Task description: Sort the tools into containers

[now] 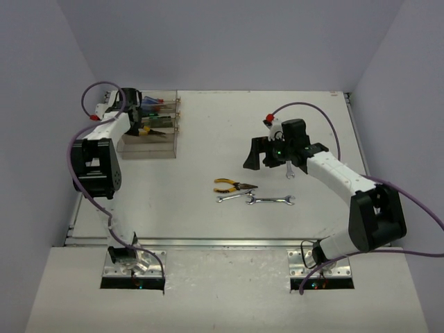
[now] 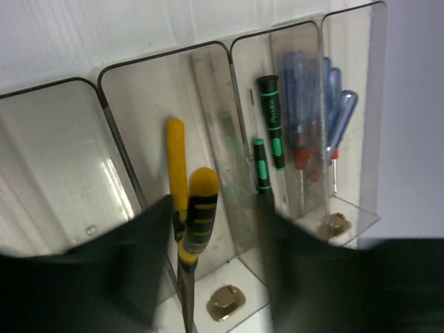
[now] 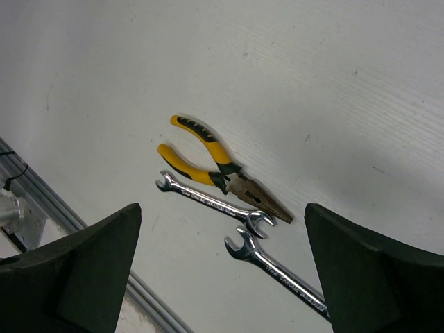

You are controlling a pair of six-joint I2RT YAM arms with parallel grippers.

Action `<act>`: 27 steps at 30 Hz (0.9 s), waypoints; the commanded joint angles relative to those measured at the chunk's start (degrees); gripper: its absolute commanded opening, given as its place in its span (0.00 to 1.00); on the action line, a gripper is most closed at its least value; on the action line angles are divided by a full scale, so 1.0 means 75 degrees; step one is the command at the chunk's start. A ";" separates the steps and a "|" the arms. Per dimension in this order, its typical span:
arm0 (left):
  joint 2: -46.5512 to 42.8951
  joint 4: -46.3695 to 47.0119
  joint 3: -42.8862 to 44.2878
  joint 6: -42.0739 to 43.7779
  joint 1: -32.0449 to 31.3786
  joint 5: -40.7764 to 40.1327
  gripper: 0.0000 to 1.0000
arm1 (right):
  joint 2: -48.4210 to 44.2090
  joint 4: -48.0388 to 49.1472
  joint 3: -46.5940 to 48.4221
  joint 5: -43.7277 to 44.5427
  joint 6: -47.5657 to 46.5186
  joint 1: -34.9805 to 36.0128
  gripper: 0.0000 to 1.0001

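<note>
The clear containers (image 2: 159,59) stand in a stepped row at the table's far left (image 1: 158,143). My left gripper (image 2: 216,232) hangs over them, open, with yellow-handled pliers (image 2: 193,208) standing in the second bin between its fingers (image 2: 139,263), close to the left one. Black-green screwdrivers (image 2: 270,121) and blue-handled ones (image 2: 312,97) fill the bins to the right. My right gripper (image 3: 222,208) is wide open and empty above the mid-table (image 1: 262,158). Below it lie a second pair of yellow pliers (image 3: 208,159) and two silver wrenches (image 3: 208,200) (image 3: 284,274).
The leftmost bin (image 2: 48,159) holds nothing that I can see. A small silver piece (image 1: 290,174) shows beside the right wrist. A metal rail (image 3: 41,194) runs along the table's near edge. White walls close in the table.
</note>
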 commanded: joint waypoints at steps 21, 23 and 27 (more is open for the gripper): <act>-0.3251 0.1965 -0.1435 0.2403 0.0069 0.3186 1.00 | -0.0564 -0.0896 0.0358 0.1065 -0.0463 0.0246 0.99; -0.3381 0.2011 -0.1572 0.2715 0.0062 0.3672 1.00 | -0.0617 -0.1106 0.0562 0.1364 -0.0562 0.0355 0.99; -0.3480 0.2060 -0.1786 0.3280 -0.0022 0.4593 1.00 | -0.0757 -0.1485 0.0734 0.1838 -0.0655 0.0545 0.99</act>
